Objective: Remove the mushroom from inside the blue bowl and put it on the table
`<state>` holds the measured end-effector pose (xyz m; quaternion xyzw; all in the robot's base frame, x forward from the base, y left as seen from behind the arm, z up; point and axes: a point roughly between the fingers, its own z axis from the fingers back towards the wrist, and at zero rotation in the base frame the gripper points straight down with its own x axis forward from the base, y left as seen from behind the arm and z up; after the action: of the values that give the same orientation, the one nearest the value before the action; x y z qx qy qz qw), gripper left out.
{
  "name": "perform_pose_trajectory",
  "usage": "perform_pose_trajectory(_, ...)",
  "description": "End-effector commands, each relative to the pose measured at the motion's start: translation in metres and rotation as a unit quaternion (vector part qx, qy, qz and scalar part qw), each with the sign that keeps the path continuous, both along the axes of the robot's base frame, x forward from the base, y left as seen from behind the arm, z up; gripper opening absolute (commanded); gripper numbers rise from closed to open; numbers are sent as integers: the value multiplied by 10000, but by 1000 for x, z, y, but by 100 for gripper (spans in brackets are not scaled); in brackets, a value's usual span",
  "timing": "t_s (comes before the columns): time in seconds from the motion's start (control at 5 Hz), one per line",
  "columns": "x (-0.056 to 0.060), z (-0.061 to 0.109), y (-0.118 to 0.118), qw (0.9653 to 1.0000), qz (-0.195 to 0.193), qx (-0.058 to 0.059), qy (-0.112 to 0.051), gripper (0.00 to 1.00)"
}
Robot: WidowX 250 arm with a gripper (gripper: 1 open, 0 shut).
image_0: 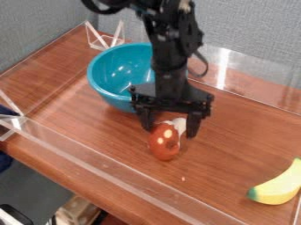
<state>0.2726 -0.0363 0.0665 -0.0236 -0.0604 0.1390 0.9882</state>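
the single camera looks down across a reddish-brown polished wooden table [70, 97] fenced by clear acrylic walls [106, 189]. a round, deep teal-blue plastic bowl [114, 75] sits toward the back left, and nothing shows inside the part of its hollow that can be seen. the small toy mushroom with a reddish-brown cap and cream stem [166, 141] lies on its side on the bare wood, in front of the bowl and clear of its rim, so it is out of the bowl and resting on the table.

the black robot gripper [168, 127] hangs pointing straight down just over the mushroom, its two fingers [189, 123] spread wide to either side of the toy's stem end. the jaws are open; nothing is clamped between them, and the mushroom seems to lie under its own weight. whether a fingertip brushes the toy cannot be told from this angle. a yellow toy banana [277, 185] lies well apart at the lower right, near the front wall.

judging from how things lie, the placing step looks still to come, and the spread fingers suit coming down around the toy to grasp it.
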Motion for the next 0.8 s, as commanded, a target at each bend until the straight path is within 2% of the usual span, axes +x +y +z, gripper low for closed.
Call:
perform_pose_trajectory(0.0, 7, -7, 0, 9998, 81, -6, -184, 100)
perform_pose_trajectory(0.2, 9, -13, 0, 9998, 106, -2, -166, 100)
perform_pose_trajectory(0.4, 10, -21, -1, 9999, 91, 13, -143, 0)
perform_pose_trajectory(0.6, 8, -13, -2, 9999, 48, 47, -116, 100)
